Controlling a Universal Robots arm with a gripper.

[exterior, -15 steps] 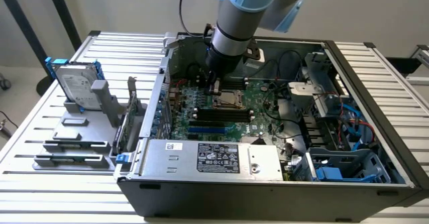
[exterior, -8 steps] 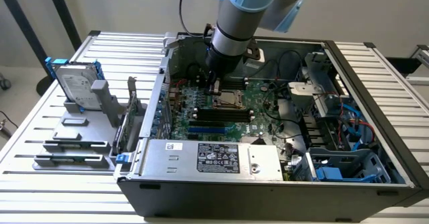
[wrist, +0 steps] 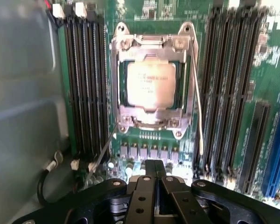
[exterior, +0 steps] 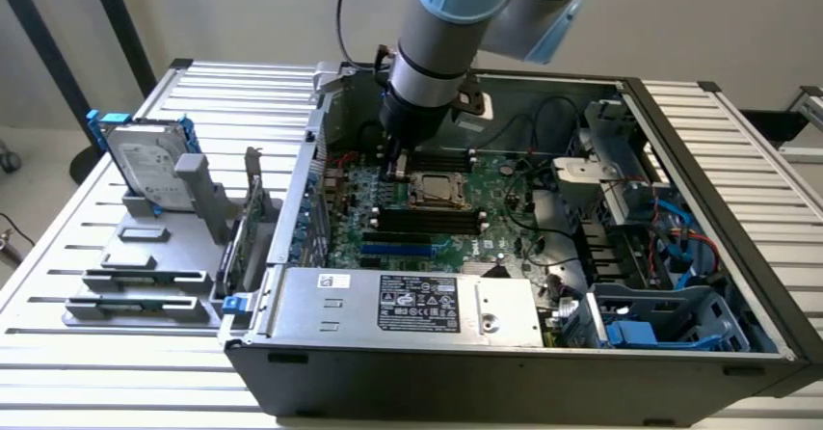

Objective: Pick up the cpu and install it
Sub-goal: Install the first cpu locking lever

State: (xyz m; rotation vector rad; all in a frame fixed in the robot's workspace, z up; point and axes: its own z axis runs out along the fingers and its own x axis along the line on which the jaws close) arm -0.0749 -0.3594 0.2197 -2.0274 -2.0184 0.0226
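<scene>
The cpu [wrist: 149, 86], a small square chip with a silver top and printed text, lies seated in the motherboard socket, framed by the metal retention bracket [wrist: 151, 44]. In the exterior view the cpu [exterior: 438, 187] sits mid-board inside the open computer case. My gripper [wrist: 155, 171] hangs just above the board a short way off the socket's edge, its black fingers pressed together with nothing between them. In the exterior view the gripper [exterior: 396, 163] stands upright just to the left of the socket.
Black memory slots [wrist: 84, 84] flank the socket on both sides. The case wall [exterior: 312, 150] rises close behind the arm. A power supply [exterior: 411, 300] fills the case front. A hard drive with blue rails [exterior: 148, 165] stands on grey holder blocks [exterior: 142, 276] outside the case.
</scene>
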